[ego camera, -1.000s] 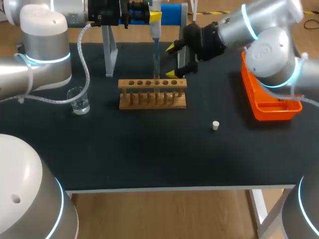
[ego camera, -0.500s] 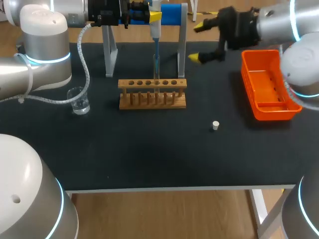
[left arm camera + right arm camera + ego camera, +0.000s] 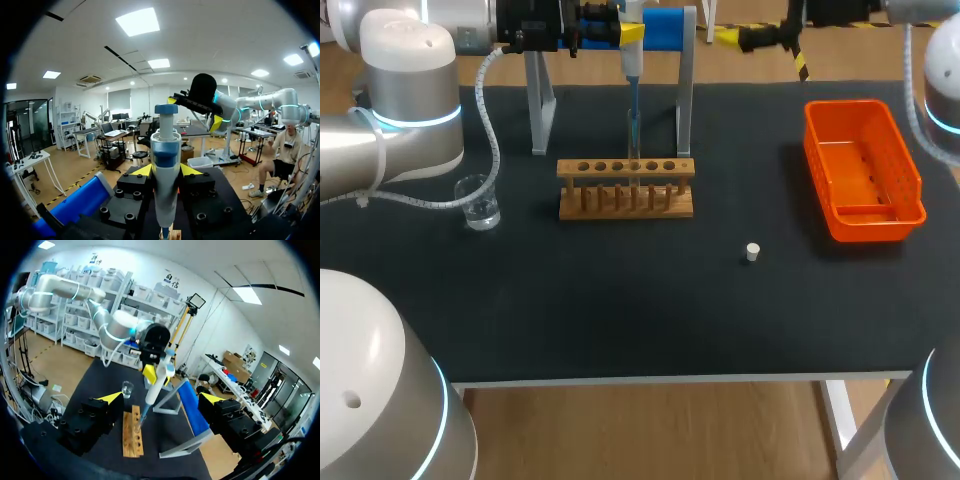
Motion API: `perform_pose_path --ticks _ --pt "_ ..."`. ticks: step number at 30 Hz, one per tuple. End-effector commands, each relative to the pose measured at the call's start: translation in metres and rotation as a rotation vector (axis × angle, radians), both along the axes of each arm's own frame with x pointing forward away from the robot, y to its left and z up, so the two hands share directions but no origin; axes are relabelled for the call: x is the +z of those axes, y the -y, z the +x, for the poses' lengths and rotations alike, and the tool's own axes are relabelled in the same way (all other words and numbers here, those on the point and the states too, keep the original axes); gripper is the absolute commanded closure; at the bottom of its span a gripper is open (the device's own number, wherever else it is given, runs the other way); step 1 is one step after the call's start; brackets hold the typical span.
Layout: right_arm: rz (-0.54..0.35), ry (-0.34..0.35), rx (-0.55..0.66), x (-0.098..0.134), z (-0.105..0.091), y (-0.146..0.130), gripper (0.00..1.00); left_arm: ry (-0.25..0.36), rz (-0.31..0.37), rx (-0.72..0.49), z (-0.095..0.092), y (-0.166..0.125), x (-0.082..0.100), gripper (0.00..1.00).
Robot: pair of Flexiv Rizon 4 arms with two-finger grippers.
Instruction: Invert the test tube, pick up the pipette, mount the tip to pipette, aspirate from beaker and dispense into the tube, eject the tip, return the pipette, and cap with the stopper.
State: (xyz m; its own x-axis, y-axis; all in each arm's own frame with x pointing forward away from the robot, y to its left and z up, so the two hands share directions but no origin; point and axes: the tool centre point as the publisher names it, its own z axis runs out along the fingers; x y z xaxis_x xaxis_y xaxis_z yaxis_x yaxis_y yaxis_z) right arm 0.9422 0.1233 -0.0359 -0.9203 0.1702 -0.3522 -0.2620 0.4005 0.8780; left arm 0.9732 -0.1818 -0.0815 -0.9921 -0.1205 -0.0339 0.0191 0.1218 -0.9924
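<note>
My left gripper (image 3: 605, 30) is shut on the white and blue pipette (image 3: 632, 62), held upright over the wooden rack (image 3: 625, 190). The pipette's tip reaches down into the clear test tube (image 3: 633, 135) standing in the rack. In the left wrist view the pipette (image 3: 165, 165) sits between the yellow fingertips (image 3: 142, 170). My right gripper (image 3: 760, 37) hangs open and empty above the table's far edge, right of the stand. From its wrist I see the pipette (image 3: 156, 385), the rack (image 3: 132, 437) and the beaker (image 3: 127, 388) ahead. The beaker (image 3: 478, 203) stands left of the rack; the white stopper (image 3: 752, 252) lies to the rack's front right.
An orange tray (image 3: 863, 170) lies at the right side of the black table. The pipette stand (image 3: 665, 30), blue on metal legs, stands behind the rack at the far edge.
My right arm has pulled away from beside the rack, up and back to the right, to the far edge. The left arm and pipette have not moved.
</note>
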Motion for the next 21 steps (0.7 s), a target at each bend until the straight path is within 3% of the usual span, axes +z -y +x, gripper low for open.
perform_pose_path --ticks 1,3,4,5,8,9,10,21 --pt "0.016 -0.037 0.07 0.006 0.026 -0.024 0.0 0.002 -0.004 0.001 0.001 0.0 -0.001 1.0" --pt "0.047 -0.055 0.091 0.01 0.029 -0.031 0.0 0.002 -0.004 0.001 0.001 0.0 -0.001 1.0" --pt "0.057 -0.064 0.098 0.011 0.029 -0.035 0.12 0.002 -0.004 0.001 0.001 0.0 -0.001 1.0" --pt "0.063 -0.072 0.098 0.012 0.032 -0.039 0.42 0.002 -0.004 0.001 0.001 0.0 -0.001 1.0" --pt "0.085 -0.087 0.114 0.017 0.038 -0.048 0.76 0.002 -0.004 0.001 0.001 0.0 -0.001 1.0" --pt "0.092 -0.087 0.118 0.018 0.04 -0.05 0.96 0.002 -0.004 0.001 0.001 0.0 -0.001 1.0" --pt "0.101 -0.092 0.128 0.019 0.042 -0.052 1.0 0.002 -0.004 0.001 0.001 0.0 -0.001 1.0" --pt "0.264 -0.172 0.199 0.027 0.045 -0.066 1.0 0.002 -0.004 0.001 0.001 0.0 -0.001 1.0"
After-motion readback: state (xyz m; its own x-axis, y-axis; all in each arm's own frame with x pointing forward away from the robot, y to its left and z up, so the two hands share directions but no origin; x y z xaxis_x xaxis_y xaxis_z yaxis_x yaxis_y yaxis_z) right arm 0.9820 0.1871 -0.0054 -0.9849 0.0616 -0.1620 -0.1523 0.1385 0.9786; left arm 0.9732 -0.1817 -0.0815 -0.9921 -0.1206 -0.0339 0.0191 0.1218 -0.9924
